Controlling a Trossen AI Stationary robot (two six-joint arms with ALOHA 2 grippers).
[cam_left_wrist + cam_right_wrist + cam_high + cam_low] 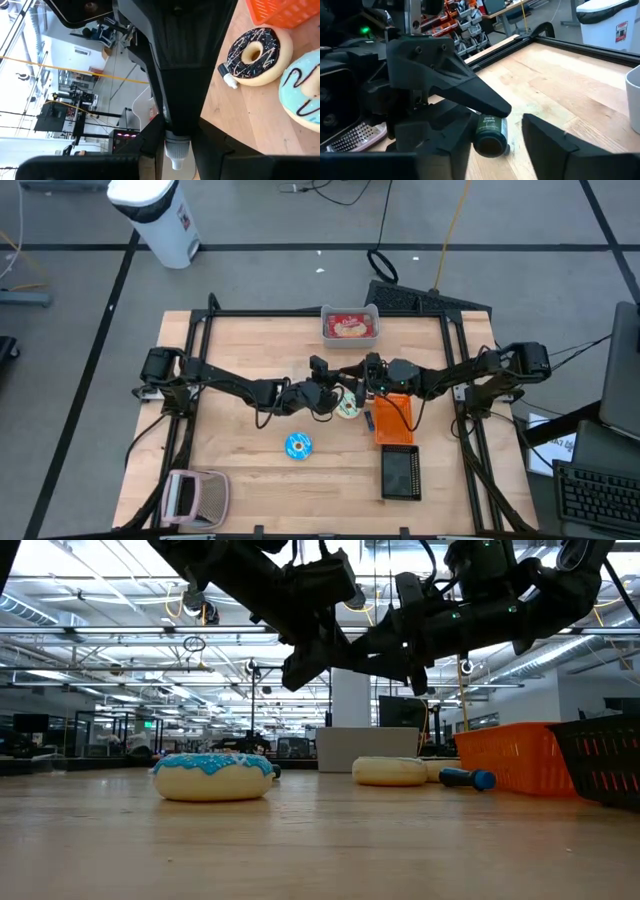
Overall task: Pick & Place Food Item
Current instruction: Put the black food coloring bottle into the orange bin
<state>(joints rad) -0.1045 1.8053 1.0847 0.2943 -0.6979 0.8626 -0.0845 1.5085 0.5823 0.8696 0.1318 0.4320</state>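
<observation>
My two grippers meet above the middle of the table. My left gripper (324,393) is shut on a small dark green bottle (489,134) with a white ribbed cap (176,148). My right gripper (495,150) is open, one finger on each side of the bottle's base end. There is a clear gap on one side, and I cannot tell whether the other finger touches. Below them a chocolate-iced donut (254,52) and a blue-iced donut (298,445) lie flat on the wood. My left gripper pinches the bottle's body, with one finger (480,102) lying over its labelled side (489,121). The other finger is hidden behind the bottle. The bottle is lifted clear of the table, roughly level. Its cap points back toward my left wrist and its base toward my right gripper.
An orange basket (393,418) and a black basket (400,475) stand right of centre. A small blue bottle with a white cap (465,778) lies beside the chocolate donut. A tray of red food (350,326) sits at the far edge and a pink-white object (196,497) at the near left corner.
</observation>
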